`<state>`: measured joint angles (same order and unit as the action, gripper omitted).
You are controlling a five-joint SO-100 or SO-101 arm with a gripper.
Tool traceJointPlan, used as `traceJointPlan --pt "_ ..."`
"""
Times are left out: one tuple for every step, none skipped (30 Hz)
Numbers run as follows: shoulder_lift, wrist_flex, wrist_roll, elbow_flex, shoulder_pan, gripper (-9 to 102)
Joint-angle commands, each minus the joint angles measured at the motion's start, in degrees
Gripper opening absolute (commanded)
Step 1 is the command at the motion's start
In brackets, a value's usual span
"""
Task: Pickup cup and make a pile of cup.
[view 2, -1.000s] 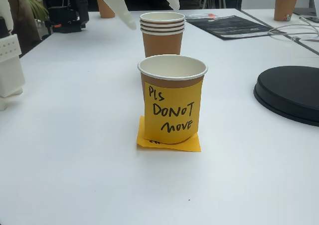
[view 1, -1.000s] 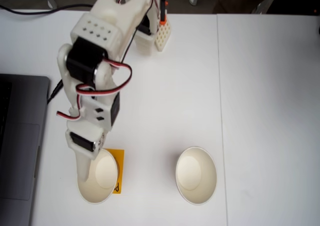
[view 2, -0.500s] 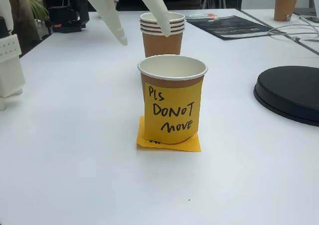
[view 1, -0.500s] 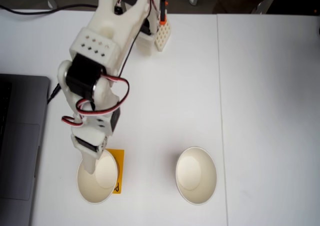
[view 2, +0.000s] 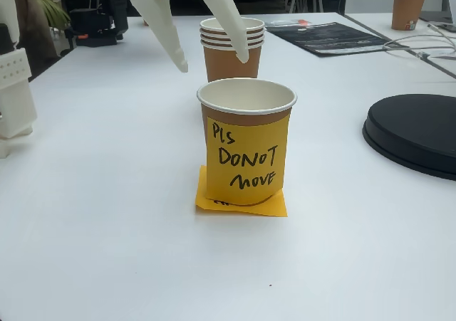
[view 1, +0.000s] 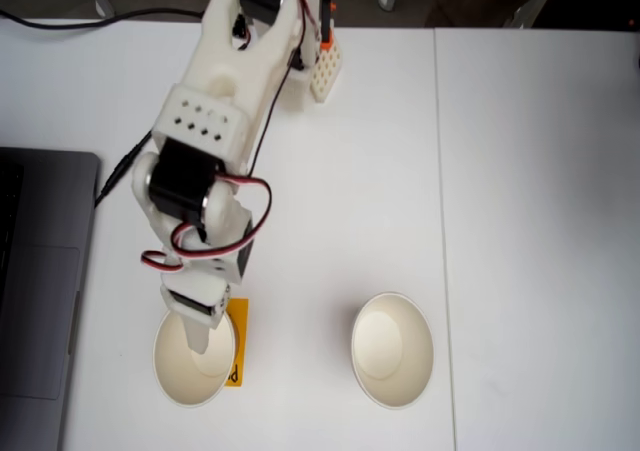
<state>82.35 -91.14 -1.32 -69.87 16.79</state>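
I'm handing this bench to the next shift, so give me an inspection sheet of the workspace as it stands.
Surface: white table, one seam, no spills seen.
Job's things: in the top-down fixed view, left cup under the arm, right cup standing apart, both upright and empty. In the low fixed view, labelled cup stands in front of a stack of cups.
Clutter: sticky note under the left cup; laptop; black disc.
Grippers: gripper open, raised above the cups.
Cables: arm wires; black cable.
Surroundings: far cup; dark printed sheet.
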Motion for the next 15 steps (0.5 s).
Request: traceJointPlan --pt "0.44 0.35 0.09 5.1 0.0 28" --pt "0.09 0.35 0.09 5.1 0.09 28" --pt "-0.18 0.35 0.09 5.1 0.26 28" --pt "-0.44 0.44 0.09 5.1 0.44 28" --pt "-0.79 0.44 0.09 5.1 0.62 28" --pt "-1.05 0.44 0.09 5.1 0.7 28" --pt "-1.32 0.44 0.09 5.1 0.7 28" --pt "-1.58 0.44 0.09 5.1 0.79 28" --pt "-1.93 0.44 0.09 5.1 0.79 28" --pt "-2.2 0.44 0.09 5.1 0.79 28" --pt "-2.46 0.53 0.09 5.1 0.79 28" --pt "-2.72 0.53 0.09 5.19 0.79 28" --pt "-2.99 0.62 0.09 5.19 0.88 28" --pt "-3.25 0.62 0.09 5.19 0.88 28" --pt "-3.52 0.62 0.09 5.19 0.88 28"
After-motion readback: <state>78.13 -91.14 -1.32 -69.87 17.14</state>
